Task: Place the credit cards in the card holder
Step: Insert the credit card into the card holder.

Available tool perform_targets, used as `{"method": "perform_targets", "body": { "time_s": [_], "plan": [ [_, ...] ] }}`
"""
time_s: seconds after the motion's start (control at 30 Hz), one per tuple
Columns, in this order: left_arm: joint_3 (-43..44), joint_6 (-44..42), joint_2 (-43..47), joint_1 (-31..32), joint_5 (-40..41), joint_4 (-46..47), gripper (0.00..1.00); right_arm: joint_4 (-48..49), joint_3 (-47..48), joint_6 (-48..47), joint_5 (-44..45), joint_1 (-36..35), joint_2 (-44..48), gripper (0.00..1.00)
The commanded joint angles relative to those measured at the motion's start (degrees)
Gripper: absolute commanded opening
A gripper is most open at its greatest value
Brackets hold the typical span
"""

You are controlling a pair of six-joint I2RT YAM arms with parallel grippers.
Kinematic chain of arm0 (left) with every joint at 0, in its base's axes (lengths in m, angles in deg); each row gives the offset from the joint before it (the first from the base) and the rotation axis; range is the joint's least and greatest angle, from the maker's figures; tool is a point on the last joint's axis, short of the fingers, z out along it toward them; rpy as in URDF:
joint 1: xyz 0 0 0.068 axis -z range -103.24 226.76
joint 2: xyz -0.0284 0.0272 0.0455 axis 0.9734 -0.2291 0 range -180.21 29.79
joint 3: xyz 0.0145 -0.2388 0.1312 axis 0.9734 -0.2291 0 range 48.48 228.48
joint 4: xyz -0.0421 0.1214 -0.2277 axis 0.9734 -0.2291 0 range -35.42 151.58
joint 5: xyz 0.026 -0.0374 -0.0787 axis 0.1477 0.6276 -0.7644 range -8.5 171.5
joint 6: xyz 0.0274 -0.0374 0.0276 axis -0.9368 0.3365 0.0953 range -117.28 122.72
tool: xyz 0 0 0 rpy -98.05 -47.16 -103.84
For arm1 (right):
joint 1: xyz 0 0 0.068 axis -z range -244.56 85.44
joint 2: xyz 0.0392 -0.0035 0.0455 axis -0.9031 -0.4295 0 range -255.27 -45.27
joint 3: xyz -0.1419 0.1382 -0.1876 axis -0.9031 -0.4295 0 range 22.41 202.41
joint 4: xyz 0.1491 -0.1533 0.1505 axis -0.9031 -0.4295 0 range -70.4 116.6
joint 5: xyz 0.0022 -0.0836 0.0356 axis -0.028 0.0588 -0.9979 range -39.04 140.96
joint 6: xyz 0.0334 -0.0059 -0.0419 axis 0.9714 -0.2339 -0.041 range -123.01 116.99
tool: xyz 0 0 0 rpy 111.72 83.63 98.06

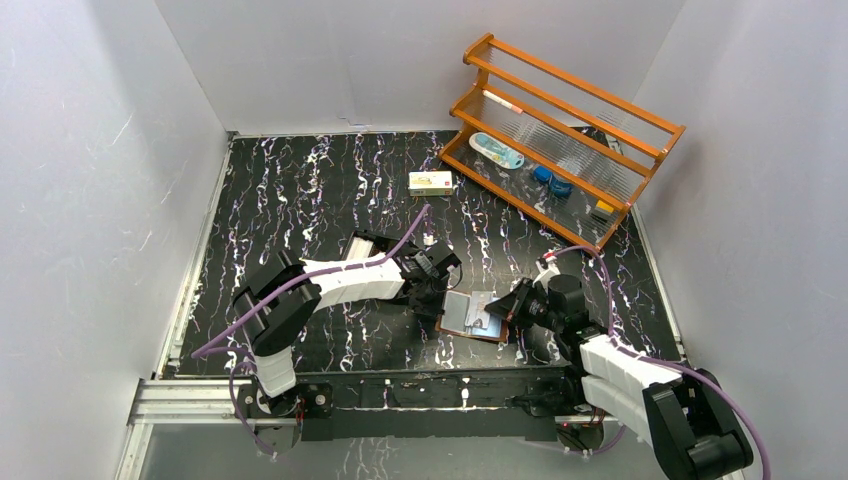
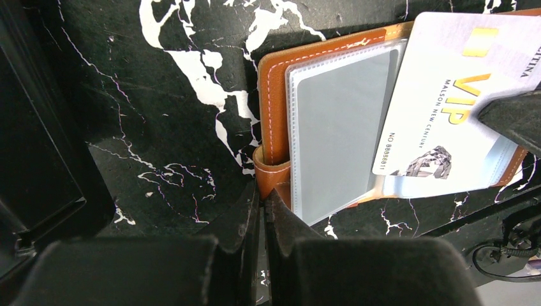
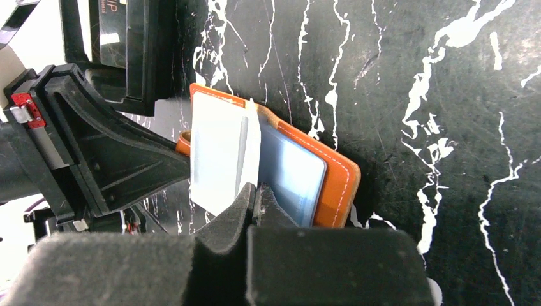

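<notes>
The right gripper (image 3: 255, 191) pinched a white plastic credit card (image 2: 440, 108) over the brown leather-look card holder (image 2: 274, 108). The left gripper (image 2: 261, 199) pinched its 9 o'clock edge.

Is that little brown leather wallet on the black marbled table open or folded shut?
Open: the brown leather card holder lies spread flat, its clear plastic pockets facing up.

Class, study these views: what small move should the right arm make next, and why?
Probably slide the VIP card edge-first into a clear pocket: the right claw grips it slanted over the open card holder, whose tab the left claw pinches.
</notes>
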Motion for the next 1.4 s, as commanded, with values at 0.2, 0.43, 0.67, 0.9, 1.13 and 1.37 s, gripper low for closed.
{"method": "perform_targets", "body": {
  "time_s": [0.2, 0.43, 0.67, 0.9, 1.13, 1.37],
  "plan": [
    [1.7, 0.0, -0.3, 1.0, 0.4, -1.3, 0.00, 1.2, -0.2, -2.8, 4.8, -3.6, -2.3, 0.00],
    [1.6, 0.2, -0.6, 1.2, 0.4, -1.3, 0.00, 3.8, -0.2, -3.1, 6.4, -7.4, -3.5, 0.00],
    [1.7, 0.2, -0.5, 1.3, 0.6, -1.3, 0.00, 4.7, -0.1, -1.4, 6.1, -9.4, -4.5, 0.00],
    [1.5, 0.4, -0.3, 1.4, 0.7, -1.3, 0.00, 1.0, 1.5, 1.0, 3.7, -9.3, -5.9, 0.00],
    [1.2, 0.3, 0.1, 1.5, 0.9, -1.3, 0.00, -3.0, 2.8, 4.1, 2.3, -9.3, -7.1, 0.00],
    [0.9, 0.3, 0.7, 1.5, 1.4, -1.3, 0.00, -13.1, 3.8, 4.5, 6.9, -9.3, -1.1, 0.00]
  ]
}}
